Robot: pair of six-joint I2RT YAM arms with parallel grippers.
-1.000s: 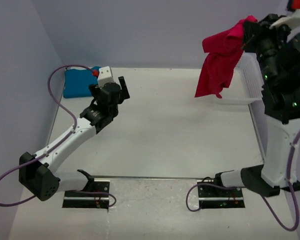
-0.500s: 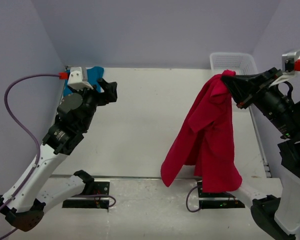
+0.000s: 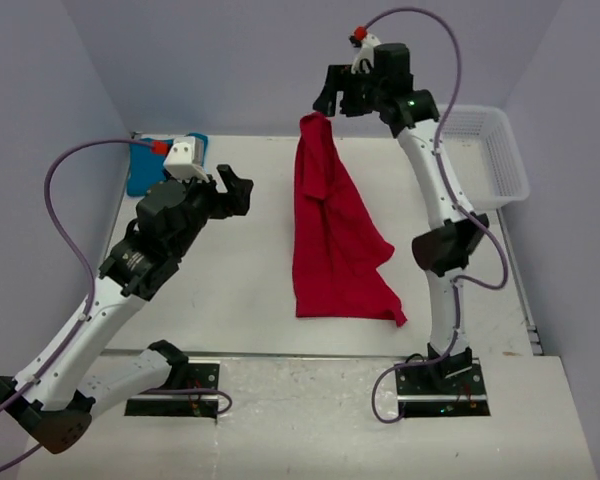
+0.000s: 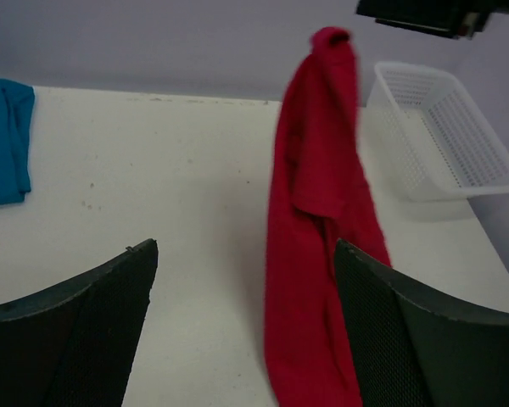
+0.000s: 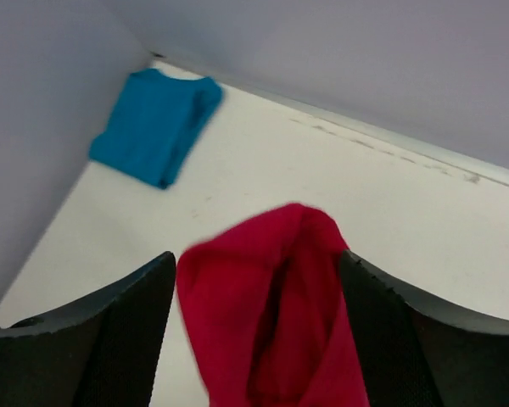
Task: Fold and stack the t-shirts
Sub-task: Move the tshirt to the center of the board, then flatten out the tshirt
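Swung from the right side to the far middle of the worktop (image 3: 240, 290), the right pincer (image 3: 325, 103) now has its jaws spread wide. The red t-shirt (image 3: 335, 240) has its bunched top just beneath that pincer. The wrist view is blurred, so whether cloth still brushes a finger is hard to tell.

A white mesh basket (image 3: 508, 160) sits off to the right of the right pincer, at the far right corner, its mesh floor and walls in plain sight. The pale worktop is closed in by plain lilac-grey walls (image 3: 230, 60).

From the right pincer the red t-shirt runs down and toward the arm bases, its lower part spread flat on the worktop. The teal t-shirt (image 3: 143, 175) lies folded in the far left corner, behind the left pincer (image 3: 235, 190), whose jaws are spread with nothing between them.

Half a second earlier the red t-shirt hung clamped near the front right, hiding part of the basket. The left pincer has shifted only slightly.
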